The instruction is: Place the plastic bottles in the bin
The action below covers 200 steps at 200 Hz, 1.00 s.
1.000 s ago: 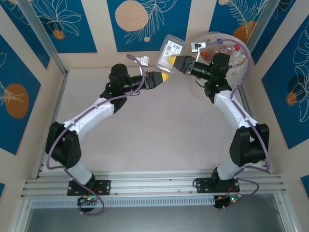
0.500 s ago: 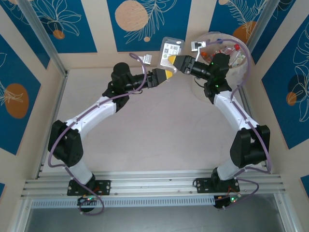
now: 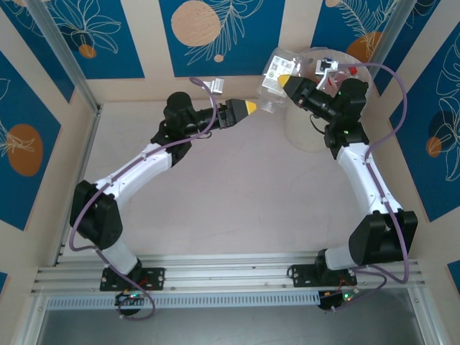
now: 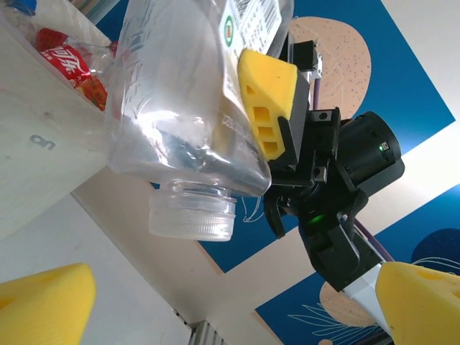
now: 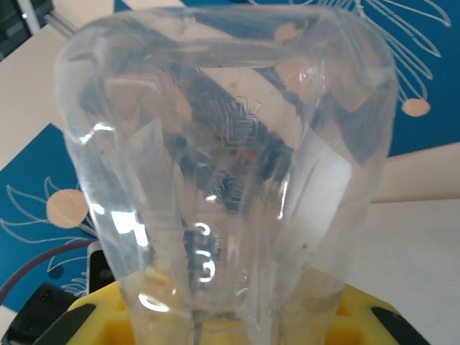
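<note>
A clear plastic bottle (image 3: 275,70) with a white printed label hangs in the air just left of the bin (image 3: 303,131). My right gripper (image 3: 286,80) is shut on its body. In the left wrist view the bottle (image 4: 180,93) points its pale cap (image 4: 192,215) downward, with a yellow finger (image 4: 269,100) of the right gripper pressed on its side. My left gripper (image 3: 250,108) stands open just below and left of the cap, touching nothing. In the right wrist view the bottle (image 5: 230,165) rises between the yellow pads (image 5: 97,320). Red-labelled bottles (image 4: 68,65) lie inside the bin (image 4: 36,144).
The cream-white bin stands at the back right corner against the patterned wall. Blue and beige wall panels (image 3: 215,32) enclose the table (image 3: 230,194) on three sides. A metal rail (image 3: 230,273) runs along the near edge by the arm bases.
The left gripper opened and let go of the bottle. The right gripper shut on it and carried it right, toward the bin.
</note>
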Tool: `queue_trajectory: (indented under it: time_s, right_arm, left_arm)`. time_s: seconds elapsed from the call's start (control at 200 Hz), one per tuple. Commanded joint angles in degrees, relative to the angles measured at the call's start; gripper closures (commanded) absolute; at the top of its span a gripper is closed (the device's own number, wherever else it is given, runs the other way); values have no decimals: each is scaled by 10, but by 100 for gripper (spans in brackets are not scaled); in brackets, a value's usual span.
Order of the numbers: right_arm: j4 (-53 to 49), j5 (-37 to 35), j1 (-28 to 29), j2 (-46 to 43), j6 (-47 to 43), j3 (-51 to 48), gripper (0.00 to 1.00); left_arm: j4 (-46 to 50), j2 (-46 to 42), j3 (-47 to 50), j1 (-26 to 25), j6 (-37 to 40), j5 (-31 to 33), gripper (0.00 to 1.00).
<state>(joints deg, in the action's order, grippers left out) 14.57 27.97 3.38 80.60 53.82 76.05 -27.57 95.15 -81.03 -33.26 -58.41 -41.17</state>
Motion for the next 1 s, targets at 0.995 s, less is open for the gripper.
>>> queue_trajectory:
  time_s: [0.995]
  right_arm:
    - [-374, -280, -83, 314, -213, 487, 79]
  left_arm:
    - [472, -252, 89, 11, 399, 566, 0]
